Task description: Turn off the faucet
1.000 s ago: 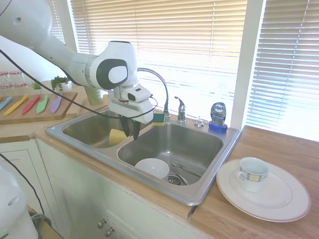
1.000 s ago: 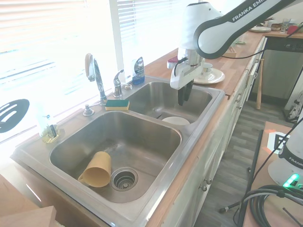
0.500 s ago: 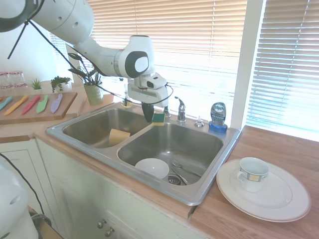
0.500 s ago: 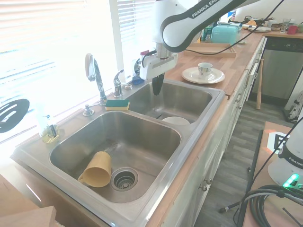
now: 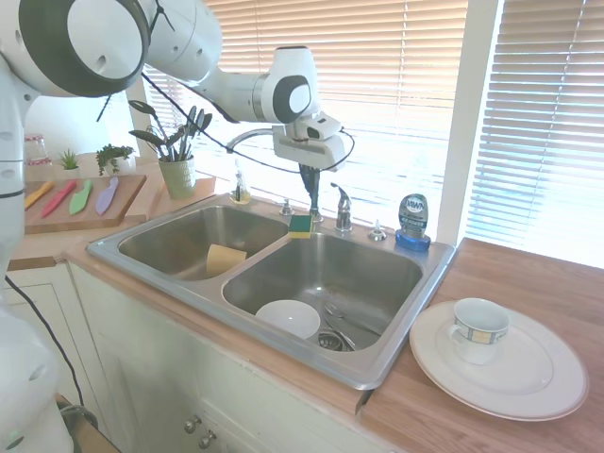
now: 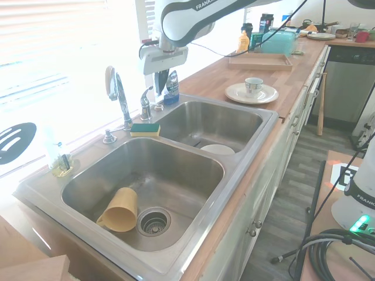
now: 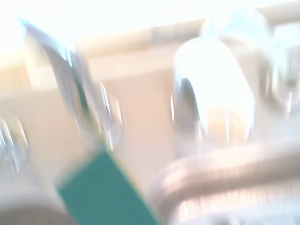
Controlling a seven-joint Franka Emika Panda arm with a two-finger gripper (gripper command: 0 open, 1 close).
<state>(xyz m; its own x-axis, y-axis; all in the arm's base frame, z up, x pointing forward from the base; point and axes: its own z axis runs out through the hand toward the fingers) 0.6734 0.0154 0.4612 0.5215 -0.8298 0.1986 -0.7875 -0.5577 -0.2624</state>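
Chrome faucet [image 5: 267, 142] and its lever handle [image 5: 342, 204] stood on the sink's [image 5: 429, 274] back ledge, and your gripper [image 5: 310, 191], fingers drawn near together and holding nothing, hung just beside that handle, so the approach looked underway and pressing the lever remained.

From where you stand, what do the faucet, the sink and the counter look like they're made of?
Faucet: polished chrome-look metal, mirror-bright with sharp window reflections. Sink: probably stainless steel, brushed satin grey with soft glare on its walls. Counter: looks like wood, warm brown with lengthwise grain lines; could be solid wood or a wood-look surface.
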